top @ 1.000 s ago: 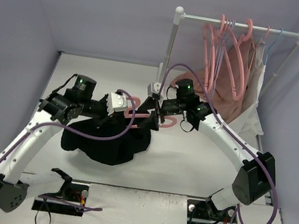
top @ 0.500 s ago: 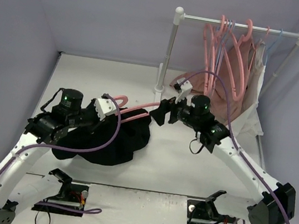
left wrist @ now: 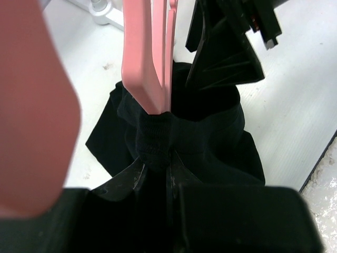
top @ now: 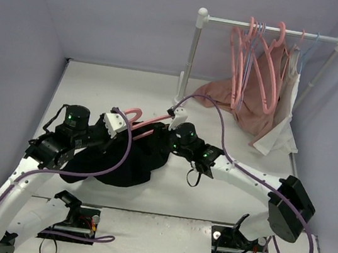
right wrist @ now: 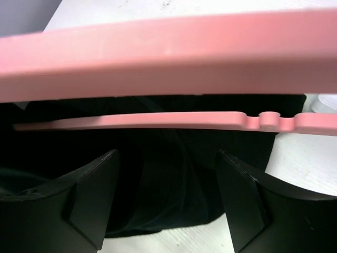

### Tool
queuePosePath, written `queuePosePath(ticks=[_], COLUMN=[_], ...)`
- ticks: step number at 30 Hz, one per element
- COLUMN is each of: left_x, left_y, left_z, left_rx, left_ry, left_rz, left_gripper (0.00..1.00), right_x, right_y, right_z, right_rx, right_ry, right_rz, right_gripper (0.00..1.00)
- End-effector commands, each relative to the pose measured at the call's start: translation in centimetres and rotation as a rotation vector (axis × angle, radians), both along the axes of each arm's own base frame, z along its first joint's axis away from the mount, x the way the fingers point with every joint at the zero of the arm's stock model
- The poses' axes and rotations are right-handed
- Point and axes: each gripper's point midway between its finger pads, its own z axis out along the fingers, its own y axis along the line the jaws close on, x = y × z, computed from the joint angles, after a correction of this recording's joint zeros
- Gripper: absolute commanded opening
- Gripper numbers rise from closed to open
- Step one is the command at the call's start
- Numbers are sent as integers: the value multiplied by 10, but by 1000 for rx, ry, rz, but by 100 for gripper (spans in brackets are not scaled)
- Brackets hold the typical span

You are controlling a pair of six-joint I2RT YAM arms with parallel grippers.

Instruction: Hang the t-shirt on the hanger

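Poking into 1 t-shirt (left wrist: 221, 142): 1 hanger (left wrist: 142, 68) (pink).

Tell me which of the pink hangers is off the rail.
The pink hanger down over the table, with one end pushed into the black t-shirt. The other pink hangers all hang by their hooks from the white rail.

Plain black t-shirt (top: 145, 161), solid pink hanger (left wrist: 143, 63) — white counter (top: 98, 90); at two o'clock a dusty-pink garment (top: 254, 107) beside a white garment (top: 279, 133).
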Motion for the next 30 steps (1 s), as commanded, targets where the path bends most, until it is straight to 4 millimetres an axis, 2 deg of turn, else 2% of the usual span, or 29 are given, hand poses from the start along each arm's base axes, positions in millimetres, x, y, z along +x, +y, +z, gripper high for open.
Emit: queuePosePath(ticks=[1,5,9,12,14,19,22,25,30], left_x=[15,15,15,14,14,13,11,10,7], left_y=[-6,-7,-7,-7,-8,-6,-5,-4,-5], left_z=[27,27,27,26,27,28,30,29,30], left_rx=[-57,-62,-64,-65,-67,-69,-71,-68,-68], left_ry=[-99,-91,-90,-86,-86,-92,-99,-92,-76], left_rz=[20,17,15,16,17,23,26,25,14], left_gripper=[0,0,0,0,0,0,0,0,0], right_x=[14,9,13,15,19,23,27,32,47], right_y=[30,40,42,40,37,29,18,1,-41], right_z=[43,34,12,7,0,-11,-10,-7,4], right_rx=[134,109,58,38,12,-13,-25,-28,-22], right_ry=[-95,-94,-85,-94,-103,-100,-116,-130,-149], right_rz=[-41,-28,-62,-90,-117,-162,-200,-241,-301], right_gripper=[70,70,70,68,62,34,15,2,0])
